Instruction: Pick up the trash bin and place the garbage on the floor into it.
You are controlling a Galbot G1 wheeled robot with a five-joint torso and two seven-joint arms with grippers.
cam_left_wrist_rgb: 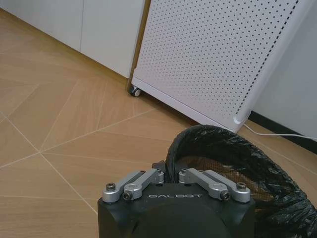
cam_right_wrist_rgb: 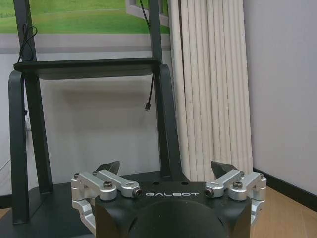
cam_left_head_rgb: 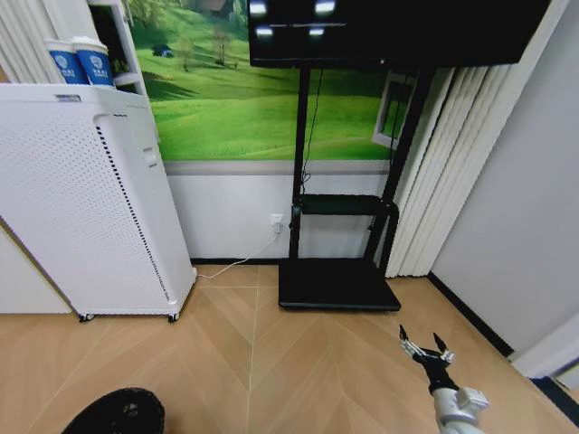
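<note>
The left pincer (cam_left_wrist_rgb: 171, 179) is closed on the near rim of the trash bin (cam_left_wrist_rgb: 233, 163), whose black liner bag spills over the edge; in the head view the trash bin (cam_left_head_rgb: 118, 411) sits low at the near left, so it looks already taken in hand, though whether it is lifted clear of the floor (cam_left_head_rgb: 271, 362) is hard to judge. The right pincer (cam_left_head_rgb: 426, 348) hovers at the near right with its fingers spread wide and nothing between them, facing a black TV stand (cam_left_head_rgb: 336, 282). A white perforated appliance (cam_left_head_rgb: 90, 199) stands at the left. The step in hand seems to be carrying the bin; the next move calls for finding the garbage, which likely means turning or driving the base.
</note>
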